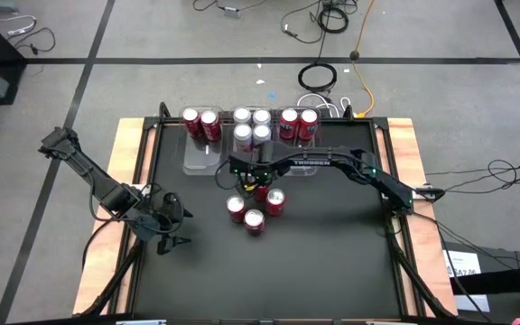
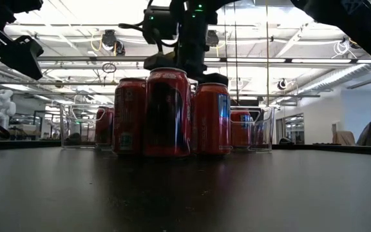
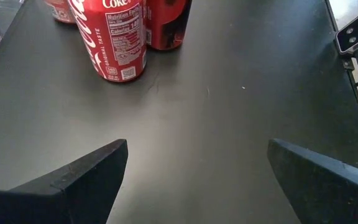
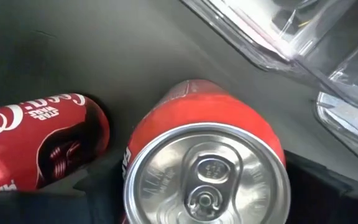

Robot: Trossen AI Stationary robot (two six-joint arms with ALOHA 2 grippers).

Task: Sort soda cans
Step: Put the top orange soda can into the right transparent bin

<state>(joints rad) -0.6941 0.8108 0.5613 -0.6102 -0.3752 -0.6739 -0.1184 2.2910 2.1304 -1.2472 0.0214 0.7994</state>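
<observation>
Red soda can sits upright between right gripper fingers, jaws straddling it; grasp not confirmable.

Four soda cans are standing mid-table, before three bins lining the table's far edge.

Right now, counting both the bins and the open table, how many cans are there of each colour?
Red cans: 8 (4 in the bins, 4 loose on the table)
Silver cans: 4 (all in the middle bin)
Total: 12
</observation>
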